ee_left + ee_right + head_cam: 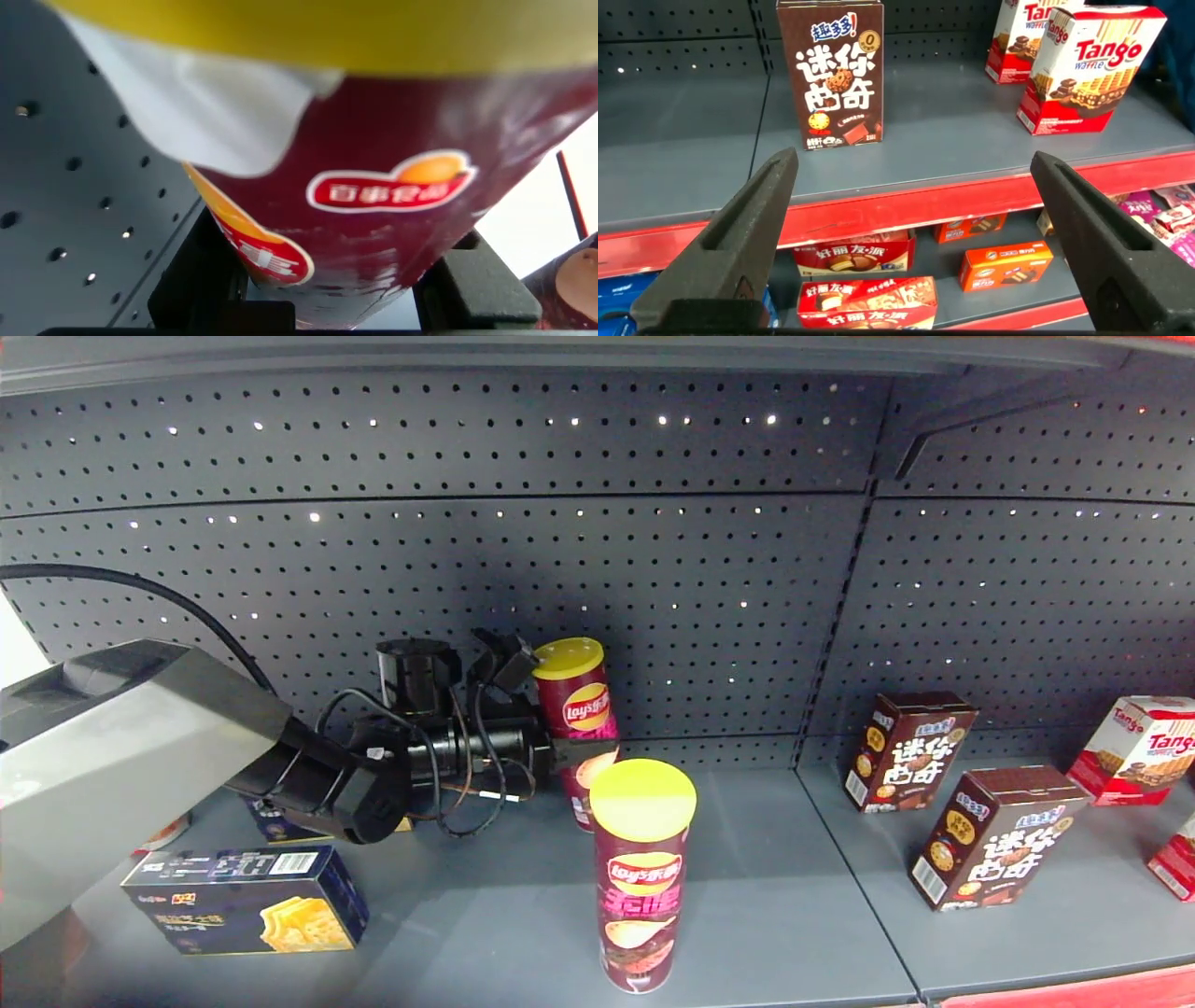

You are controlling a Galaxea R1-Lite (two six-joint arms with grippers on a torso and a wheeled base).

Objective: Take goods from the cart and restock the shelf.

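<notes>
The chip can (584, 707) is seen just left of frame centre, its long axis nearly upright and yellow lid topmost. It is pinched at mid-body by the left gripper (579, 749), which comes in from the left. The right gripper (915, 233) is spread wide.

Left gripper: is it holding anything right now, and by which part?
Yes. The left gripper is shut around the mid-body of a yellow-lidded maroon cylindrical chip can, which it holds upright.

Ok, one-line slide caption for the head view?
Left gripper, jaws shut on a chip can, behind a second can on the shelf.
</notes>
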